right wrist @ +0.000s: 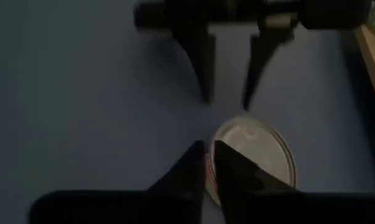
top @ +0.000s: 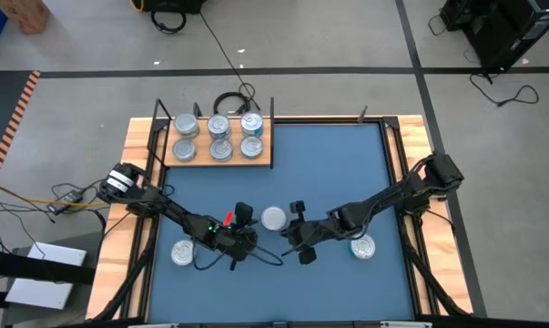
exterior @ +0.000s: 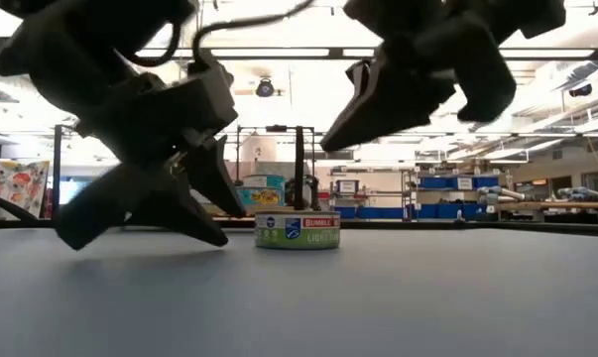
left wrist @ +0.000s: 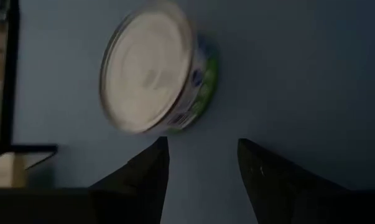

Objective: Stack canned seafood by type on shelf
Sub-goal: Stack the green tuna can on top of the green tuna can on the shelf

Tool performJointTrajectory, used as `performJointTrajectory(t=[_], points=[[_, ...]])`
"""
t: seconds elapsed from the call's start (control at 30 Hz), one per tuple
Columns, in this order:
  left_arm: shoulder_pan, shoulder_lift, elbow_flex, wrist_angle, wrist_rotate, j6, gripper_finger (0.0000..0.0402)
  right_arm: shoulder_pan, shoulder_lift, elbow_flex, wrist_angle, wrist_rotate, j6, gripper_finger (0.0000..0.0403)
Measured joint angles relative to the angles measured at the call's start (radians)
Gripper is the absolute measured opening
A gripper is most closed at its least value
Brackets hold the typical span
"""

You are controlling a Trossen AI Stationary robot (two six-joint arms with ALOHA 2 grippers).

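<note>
High view: blue mat (top: 329,173) on wooden table (top: 411,137) | left gripper (top: 243,215) parted | right gripper (top: 298,210) nearly closed, empty

A blue mat (top: 329,173) carries three loose tins (top: 273,219) and the shelf (top: 265,162) holding six.

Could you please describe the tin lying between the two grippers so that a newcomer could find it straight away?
Start from the blue table mat and look to its middle, where the left gripper and right gripper face each other. The tin lies alone in the gap between them. Unlike the tins on the shelf, it rests on bare mat.
</note>
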Motion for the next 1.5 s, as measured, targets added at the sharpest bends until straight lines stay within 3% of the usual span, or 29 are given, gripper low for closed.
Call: performJointTrajectory(t=[0.23, 0.43, 0.63, 0.87, 1.1, 1.27, 1.5], points=[[0.001, -0.102, -0.091, 0.192, 0.127, 0.044, 0.0178, -0.010, 0.079, -0.002, 0.002, 0.079, -0.086, 0.0132], [0.017, -0.188, -0.154, 0.215, 0.235, 0.028, 0.0147, -0.045, 0.137, -0.001, 0.035, 0.075, -0.154, 0.0148], [0.020, -0.189, -0.164, 0.213, 0.290, 0.000, 0.0138, -0.066, 0.156, 0.001, 0.040, 0.034, -0.167, 0.0116], [0.020, -0.187, -0.161, 0.235, 0.251, 0.007, 0.0138, -0.088, 0.172, 0.009, 0.064, -0.008, -0.161, 0.0011], [0.012, -0.187, -0.161, 0.257, 0.141, 0.089, 0.0150, -0.111, 0.173, 0.059, 0.032, -0.111, -0.075, 0.0003], [0.012, -0.187, -0.161, 0.256, 0.127, 0.101, 0.0177, -0.127, 0.175, 0.087, 0.050, -0.167, -0.003, 0.0002], [0.011, -0.178, -0.161, 0.253, 0.127, 0.101, 0.0228, -0.138, 0.173, 0.113, 0.069, -0.168, 0.067, 0.0001]])
